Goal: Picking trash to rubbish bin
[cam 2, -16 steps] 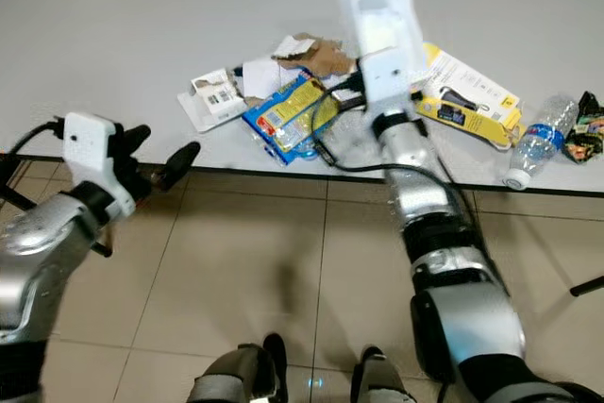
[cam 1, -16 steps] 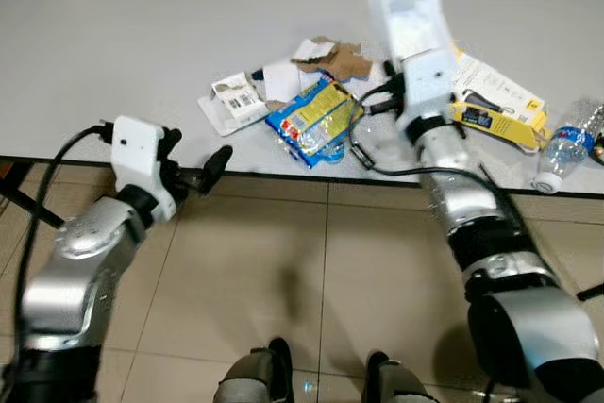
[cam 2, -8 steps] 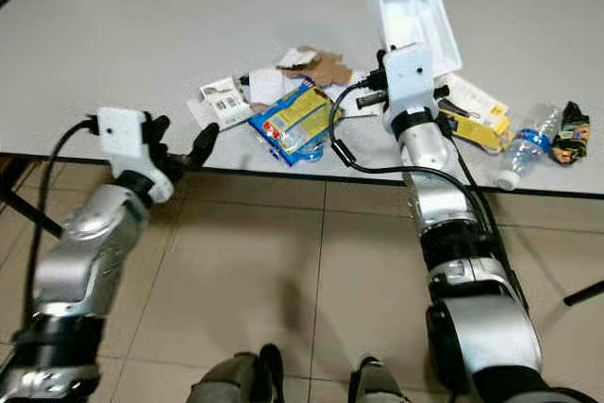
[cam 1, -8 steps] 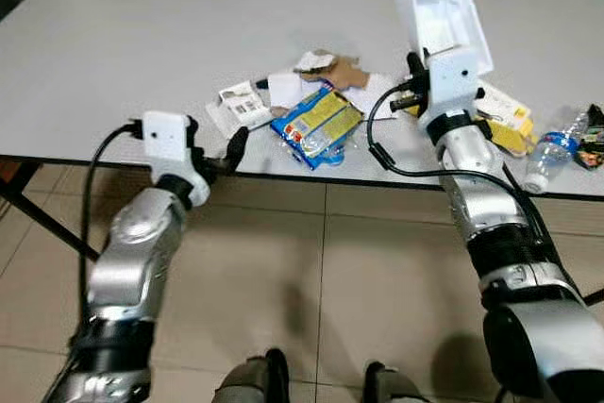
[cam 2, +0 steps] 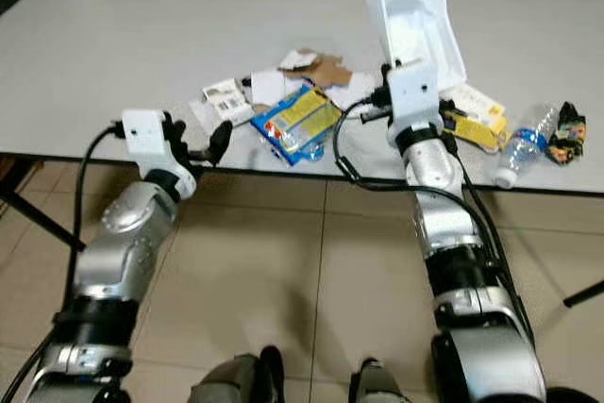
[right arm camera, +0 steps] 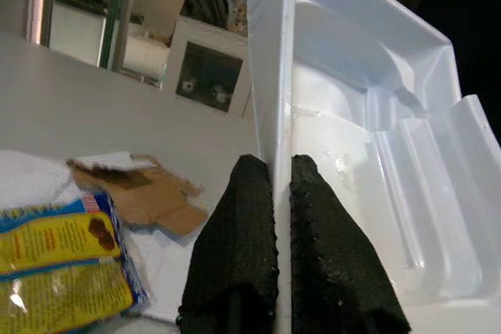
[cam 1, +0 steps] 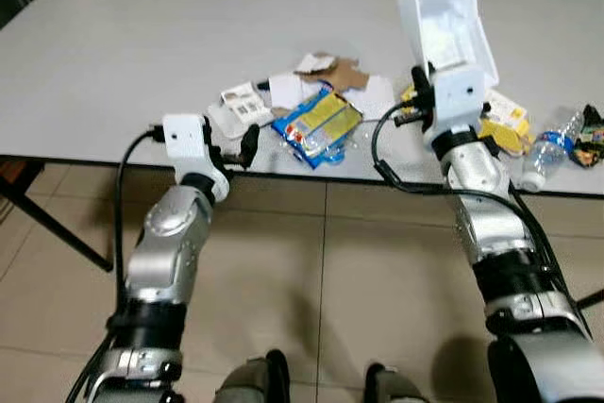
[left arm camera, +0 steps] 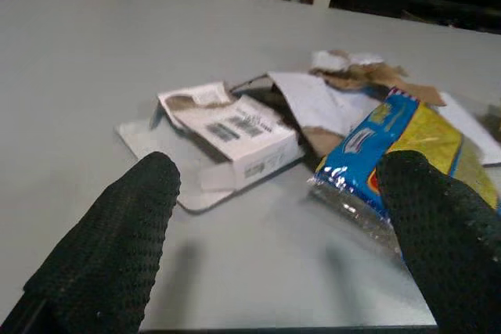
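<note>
what changed: over the last second the left arm shifted just a little, with the left tool (cam 1: pixel 247 142) still right at the front edge of the grey table (cam 1: pixel 113 63), aimed into the trash pile. The head camera moved too, so part of the shift in the head views is just that.

left tool: fingers wide apart, nothing between them. From its wrist cam the small white printed cardboard box (left arm camera: pixel 235 132) sits between the two black fingertips (left arm camera: pixel 117 232) but further in on the table, not touching.

right tool: its fingers (right arm camera: pixel 258 256) are clamped on the rim of the white moulded plastic tray (cam 1: pixel 444 30), tray held up, tilted, above the table's right part, same as half a second ago.

what it means: my guess is one piece is already in hand and the left arm is lining up a second grab, probably the box. Nothing binned so far, and I can't spot a bin.

rest of the trash: blue and yellow snack wrapper (cam 1: pixel 317 125) just beside the box, torn brown cardboard scrap (cam 1: pixel 340 73) behind it, yellow retail package (cam 1: pixel 500 125) under the right arm, clear plastic bottle (cam 1: pixel 547 143) lying near the right edge.

surface: plain matte table, litter bunched near the front middle.

room: beige tiled floor (cam 1: pixel 283 280), dark table leg at left, cabinets or doors past the far edge, too blurry to say more.
</note>
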You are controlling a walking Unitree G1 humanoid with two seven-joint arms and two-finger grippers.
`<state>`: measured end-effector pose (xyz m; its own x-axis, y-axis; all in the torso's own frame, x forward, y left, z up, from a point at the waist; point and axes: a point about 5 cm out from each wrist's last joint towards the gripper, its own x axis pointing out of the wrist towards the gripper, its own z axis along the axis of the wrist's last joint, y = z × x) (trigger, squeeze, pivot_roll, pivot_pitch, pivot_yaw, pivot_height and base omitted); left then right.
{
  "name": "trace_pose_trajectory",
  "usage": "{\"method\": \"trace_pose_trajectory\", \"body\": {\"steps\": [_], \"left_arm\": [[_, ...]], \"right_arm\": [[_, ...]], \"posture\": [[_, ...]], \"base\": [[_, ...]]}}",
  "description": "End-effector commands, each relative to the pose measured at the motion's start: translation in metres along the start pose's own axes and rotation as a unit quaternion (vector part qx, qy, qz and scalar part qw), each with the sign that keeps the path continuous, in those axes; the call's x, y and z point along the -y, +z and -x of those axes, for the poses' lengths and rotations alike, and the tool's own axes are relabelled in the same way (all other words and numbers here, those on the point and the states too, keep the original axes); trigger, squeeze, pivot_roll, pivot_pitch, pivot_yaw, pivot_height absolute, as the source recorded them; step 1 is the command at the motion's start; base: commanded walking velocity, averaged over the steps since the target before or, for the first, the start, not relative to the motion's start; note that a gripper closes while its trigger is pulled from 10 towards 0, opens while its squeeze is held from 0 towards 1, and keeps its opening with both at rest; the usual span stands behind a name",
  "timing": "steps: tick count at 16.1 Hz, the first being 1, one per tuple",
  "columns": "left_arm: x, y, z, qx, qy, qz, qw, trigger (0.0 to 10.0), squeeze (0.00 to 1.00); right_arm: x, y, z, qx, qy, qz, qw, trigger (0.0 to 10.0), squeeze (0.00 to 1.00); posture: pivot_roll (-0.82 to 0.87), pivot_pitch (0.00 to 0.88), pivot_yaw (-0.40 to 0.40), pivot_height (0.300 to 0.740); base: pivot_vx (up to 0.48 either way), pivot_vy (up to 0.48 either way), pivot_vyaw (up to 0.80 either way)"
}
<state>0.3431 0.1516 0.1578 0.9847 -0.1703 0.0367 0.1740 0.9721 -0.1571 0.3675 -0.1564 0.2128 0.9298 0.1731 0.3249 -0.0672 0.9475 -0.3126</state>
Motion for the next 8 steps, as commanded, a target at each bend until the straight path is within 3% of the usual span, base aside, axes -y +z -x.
{"method": "trace_pose_trajectory", "body": {"steps": [1,4,7,8], "left_arm": [[0.002,-0.004,-0.004,-0.005,0.002,-0.001,1.0,10.0,0.0],[0.025,-0.013,-0.023,-0.03,-0.045,-0.004,0.999,10.0,0.0],[0.036,-0.016,-0.033,-0.04,-0.055,0.025,0.997,10.0,0.0],[0.04,-0.019,-0.037,-0.052,-0.058,0.027,0.997,10.0,0.0]], "right_arm": [[-0.001,0.014,0.0,0.022,0.001,0.008,1.0,10.0,0.0],[-0.006,0.028,0.014,0.036,0.01,0.002,0.999,10.0,0.0],[-0.015,0.033,0.024,0.025,0.019,-0.014,0.999,10.0,0.0],[-0.018,0.038,0.033,0.007,0.051,-0.024,0.998,10.0,0.0]], "posture": [[-0.18,0.153,0.097,0.74],[-0.21,0.209,0.128,0.74],[-0.23,0.248,0.147,0.74],[-0.24,0.269,0.154,0.74]], "base": [[0.0,0.0,0.0],[0.0,0.0,0.0],[0.0,0.0,0.0],[0.0,0.0,0.0]]}}
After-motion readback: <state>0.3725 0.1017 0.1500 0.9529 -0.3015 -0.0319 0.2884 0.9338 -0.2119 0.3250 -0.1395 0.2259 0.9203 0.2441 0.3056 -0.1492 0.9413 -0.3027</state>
